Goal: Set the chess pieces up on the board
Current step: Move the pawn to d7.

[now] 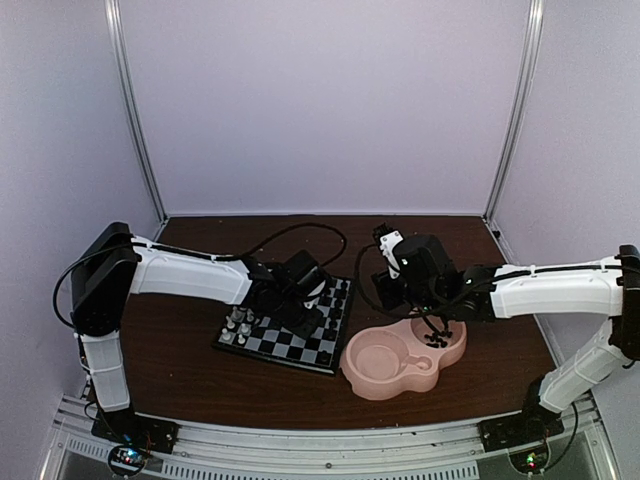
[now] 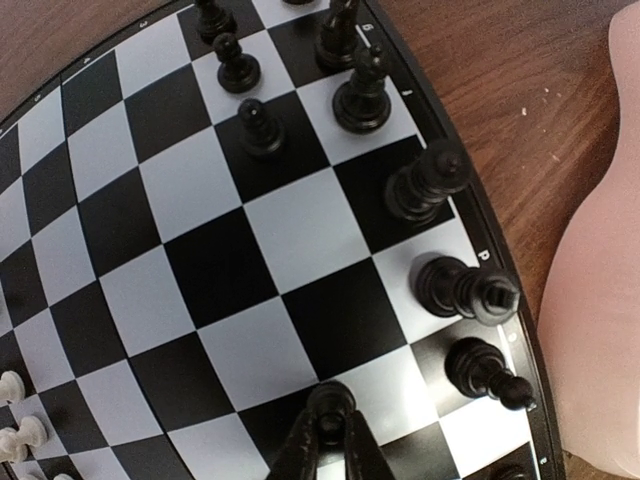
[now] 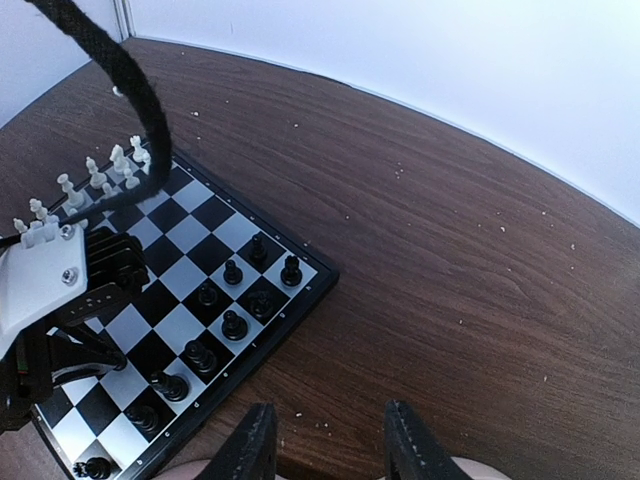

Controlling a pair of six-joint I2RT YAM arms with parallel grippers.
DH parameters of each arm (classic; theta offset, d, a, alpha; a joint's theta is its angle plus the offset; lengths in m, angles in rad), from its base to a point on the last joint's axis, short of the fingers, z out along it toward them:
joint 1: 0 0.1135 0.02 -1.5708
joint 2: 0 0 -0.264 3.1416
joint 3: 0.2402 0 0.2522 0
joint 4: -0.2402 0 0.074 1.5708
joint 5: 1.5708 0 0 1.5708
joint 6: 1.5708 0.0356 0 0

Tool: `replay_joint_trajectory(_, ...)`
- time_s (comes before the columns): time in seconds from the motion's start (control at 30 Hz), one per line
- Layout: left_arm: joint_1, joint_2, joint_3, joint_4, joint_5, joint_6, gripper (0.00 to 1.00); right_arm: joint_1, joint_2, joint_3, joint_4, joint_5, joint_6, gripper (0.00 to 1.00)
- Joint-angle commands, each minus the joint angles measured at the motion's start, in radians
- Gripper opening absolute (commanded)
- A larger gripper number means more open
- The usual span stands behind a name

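The board lies under my left gripper, which is shut on a black pawn standing on a square near the board's right edge. Other black chess pieces line that edge, with three pawns one row in. White pieces stand at the board's left end. My right gripper is open and empty, hanging over the rim of the pink dish. Several loose black pieces lie in the dish's right bowl, below that gripper.
The pink dish sits just right of the board, close to its edge. Brown tabletop stretches behind the board to the white back wall. A black cable crosses the right wrist view's upper left.
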Motion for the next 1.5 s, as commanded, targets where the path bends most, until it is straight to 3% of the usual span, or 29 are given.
replay_joint_trajectory(0.0,0.002,0.008,0.026,0.019,-0.012,0.013,0.10,-0.007,0.007,0.025,-0.016,-0.007,0.011,0.38)
replay_joint_trajectory(1.47,0.043,0.137,0.207,0.024,0.001,0.019,0.11,-0.017,-0.070,-0.019,-0.004,0.000,0.017,0.39)
